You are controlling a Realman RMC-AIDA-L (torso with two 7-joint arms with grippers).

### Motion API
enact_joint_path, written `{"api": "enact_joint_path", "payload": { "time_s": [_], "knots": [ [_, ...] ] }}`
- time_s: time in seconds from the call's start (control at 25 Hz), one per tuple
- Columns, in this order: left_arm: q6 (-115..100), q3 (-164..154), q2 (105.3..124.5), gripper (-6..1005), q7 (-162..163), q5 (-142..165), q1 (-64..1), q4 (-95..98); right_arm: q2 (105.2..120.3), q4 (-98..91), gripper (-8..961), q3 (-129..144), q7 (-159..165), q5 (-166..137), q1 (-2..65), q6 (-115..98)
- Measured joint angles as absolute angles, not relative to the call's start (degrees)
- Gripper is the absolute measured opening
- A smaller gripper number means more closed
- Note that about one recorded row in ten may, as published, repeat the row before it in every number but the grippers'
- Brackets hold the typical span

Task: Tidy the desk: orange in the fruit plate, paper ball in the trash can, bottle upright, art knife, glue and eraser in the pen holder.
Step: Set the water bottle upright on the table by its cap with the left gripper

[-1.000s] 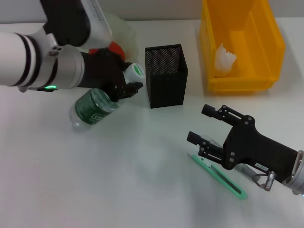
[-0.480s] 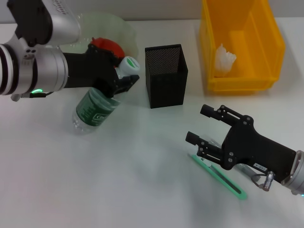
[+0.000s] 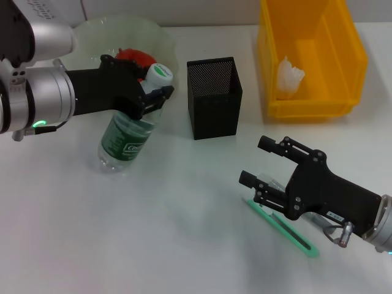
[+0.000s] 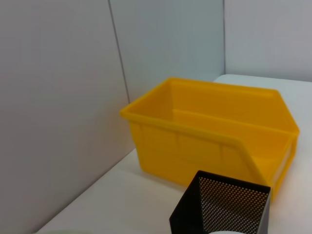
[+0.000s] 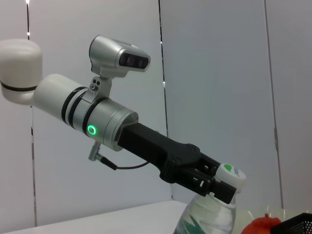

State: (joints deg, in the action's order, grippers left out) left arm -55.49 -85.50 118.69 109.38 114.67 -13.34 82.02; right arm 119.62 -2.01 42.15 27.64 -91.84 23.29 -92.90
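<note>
Bottle tilted, base on the counter just left of the pen holder, neck clamped by the left end effector, cap leaning toward the fruit plate holding the orange. Right of the pen holder: trash can containing the paper ball. In front of the pen holder: right end effector hovering with fingers spread, directly over the art knife.

A plain white tabletop fills the head view, evenly lit, with soft shadows. At its 12 o'clock edge it meets a pale grey wall. That wall is made of flat panels divided by thin dark vertical seams.
</note>
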Motion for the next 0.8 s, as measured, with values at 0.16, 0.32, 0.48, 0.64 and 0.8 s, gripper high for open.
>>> {"api": "enact_joint_path", "payload": {
  "time_s": [0.16, 0.32, 0.48, 0.64, 0.8],
  "knots": [
    [-53.78, -85.21, 118.73, 455, 108.49, 113.23, -12.85, 81.18, 119.62, -1.94, 708, 42.22, 27.68, -91.85, 23.29, -92.82],
    [-52.74, -84.72, 118.68, 458, 105.19, 108.33, -12.59, 79.28, 119.64, -1.91, 708, 42.27, 27.68, -91.84, 23.33, -92.34],
    [-52.42, -83.74, 118.65, 460, 103.03, 105.16, -12.46, 77.86, 119.67, -1.92, 708, 42.32, 27.68, -91.85, 23.44, -92.28],
    [-51.12, -83.28, 118.65, 463, 101.8, 103.05, -12.42, 76.6, 119.7, -1.93, 708, 42.28, 27.67, -91.85, 23.46, -92.15],
    [-50.46, -82.85, 118.65, 466, 101.71, 102.77, -12.32, 75.84, 119.71, -1.94, 708, 42.29, 27.61, -91.85, 23.59, -91.66]
  ]
}}
